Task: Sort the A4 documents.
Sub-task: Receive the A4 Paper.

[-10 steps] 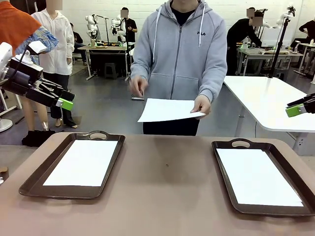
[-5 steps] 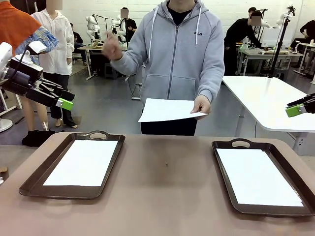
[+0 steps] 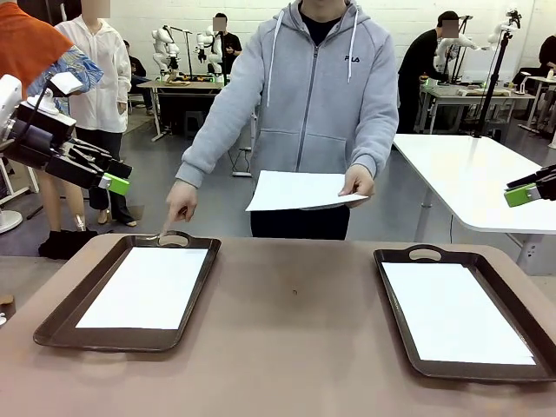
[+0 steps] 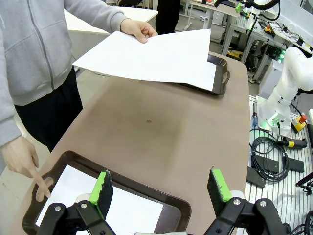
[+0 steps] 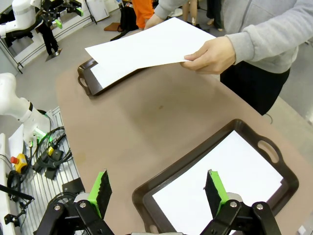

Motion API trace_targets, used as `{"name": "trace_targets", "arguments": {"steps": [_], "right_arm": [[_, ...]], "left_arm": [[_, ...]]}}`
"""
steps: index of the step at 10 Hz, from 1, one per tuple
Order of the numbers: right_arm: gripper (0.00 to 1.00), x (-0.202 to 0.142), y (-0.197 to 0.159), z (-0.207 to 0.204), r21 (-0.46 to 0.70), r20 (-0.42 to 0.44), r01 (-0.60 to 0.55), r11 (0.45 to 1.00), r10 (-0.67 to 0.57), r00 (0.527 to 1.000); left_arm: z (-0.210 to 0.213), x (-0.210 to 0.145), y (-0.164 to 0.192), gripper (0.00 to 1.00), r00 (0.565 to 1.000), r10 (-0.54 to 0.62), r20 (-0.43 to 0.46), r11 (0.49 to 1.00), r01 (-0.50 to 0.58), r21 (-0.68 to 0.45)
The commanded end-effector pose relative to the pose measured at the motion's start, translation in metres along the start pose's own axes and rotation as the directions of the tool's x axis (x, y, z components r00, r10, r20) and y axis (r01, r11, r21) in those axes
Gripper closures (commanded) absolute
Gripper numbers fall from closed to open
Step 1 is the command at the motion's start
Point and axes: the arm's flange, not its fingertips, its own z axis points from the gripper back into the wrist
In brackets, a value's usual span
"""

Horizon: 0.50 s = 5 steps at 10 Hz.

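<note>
A4 sheet (image 3: 300, 191) is hovering at 12 o'clock in the person's hand (image 3: 357, 184); other hand (image 3: 180, 201) is pointing at the 9 o'clock tray (image 3: 52, 326). Left gripper (image 3: 115, 177) and right gripper (image 3: 525, 189), both gaping empty, should be pinching its edge gently.

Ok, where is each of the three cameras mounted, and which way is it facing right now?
Front: between the arms, facing the person across the brown table; left gripper and right gripper at the edges.
Left wrist: above the left dark brown handled tray, looking over open green-padded fingers.
Right wrist: above the right dark brown tray, open fingers below.
Shared: the white A4 sheet in the person's hand.
</note>
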Motion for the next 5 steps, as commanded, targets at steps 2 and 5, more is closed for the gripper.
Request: {"name": "trace_targets", "arguments": {"steps": [2, 5], "right_arm": [[0.0, 0.0016, -0.0015, -0.0025, 0.016, 0.021, 0.002, 1.0, -0.002, 1.0], [0.0, 0.0016, -0.0015, -0.0025, 0.016, 0.021, 0.002, 1.0, -0.002, 1.0]], "left_arm": [[0.0005, -0.0009, -0.0002, 0.0, 1.0, -0.006, 0.008, 1.0, 0.006, -0.005], [0.0005, -0.0009, -0.0002, 0.0, 1.0, -0.006, 0.008, 1.0, 0.006, -0.005]]}}
